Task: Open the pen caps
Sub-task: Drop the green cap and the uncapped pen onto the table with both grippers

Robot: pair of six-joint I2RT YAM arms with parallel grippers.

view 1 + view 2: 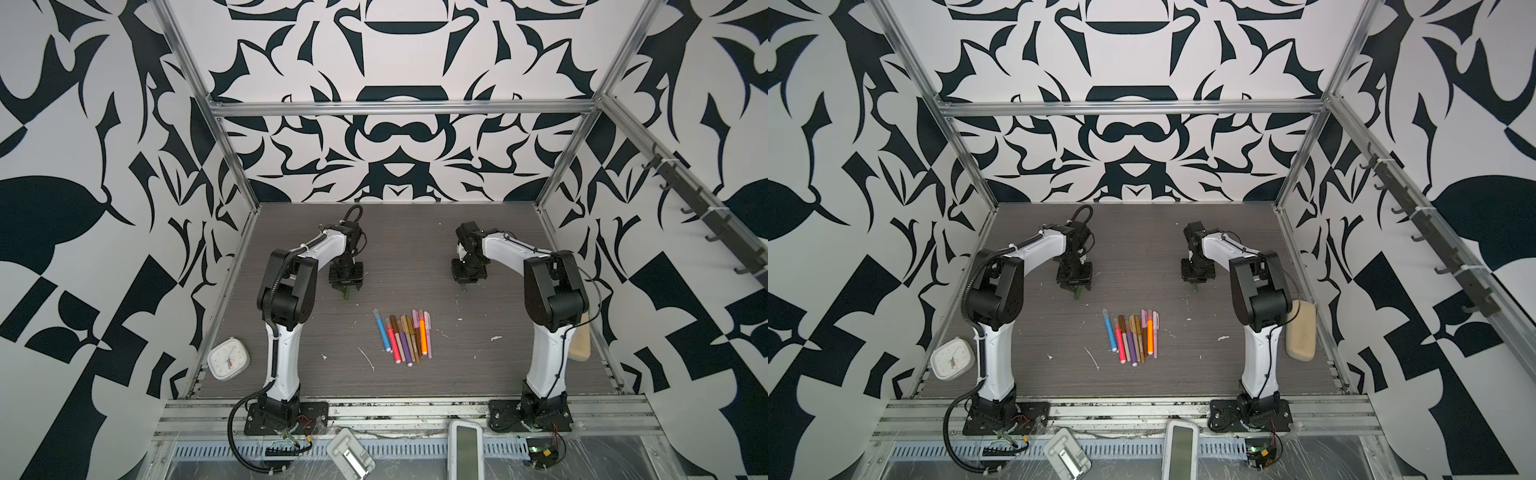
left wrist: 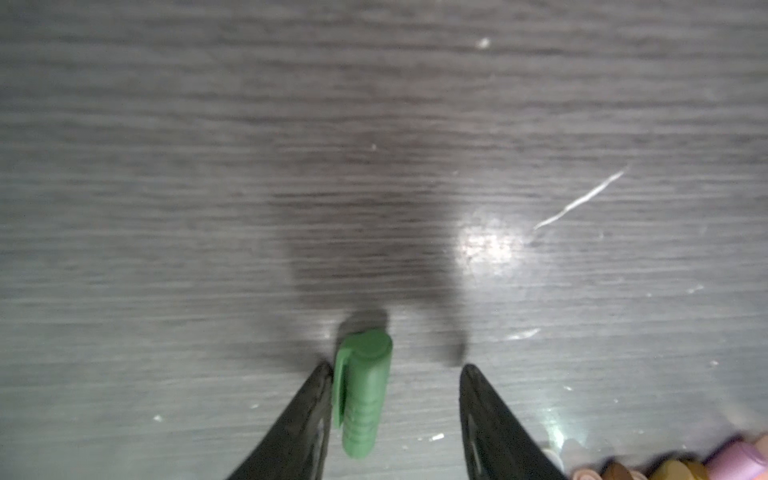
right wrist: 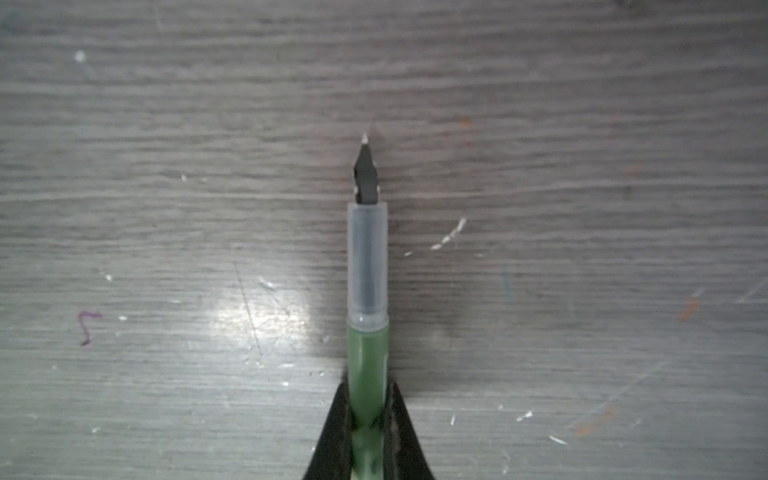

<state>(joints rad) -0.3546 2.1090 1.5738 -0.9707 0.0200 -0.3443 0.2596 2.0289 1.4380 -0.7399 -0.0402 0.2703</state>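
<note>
Toward the far left of the table [image 1: 478, 374], the left jaws stand parted around a green cap [image 2: 363, 395]. The cap leans against one jaw and is clear of the other, so nothing clamps it. I cannot tell whether it already rests on the table or hangs just above it. Just right of the middle, the right jaws are clenched on the green pen [image 3: 368, 357], whose dark nib [image 3: 366, 174] is bare and points away from them over the table. This pair looks finished. The other pens [image 1: 405, 338] lie side by side in a row near the middle, caps on, so most of the task seems left to do. The loose cap is the first risk: being round, it may roll when it comes free, perhaps toward the row, or catch on the jaw it touches and get dragged along. The bare nib is another, since setting the pen down tip first would smear ink on the table. The thin barrel might also twist in that narrow pinch.
</note>
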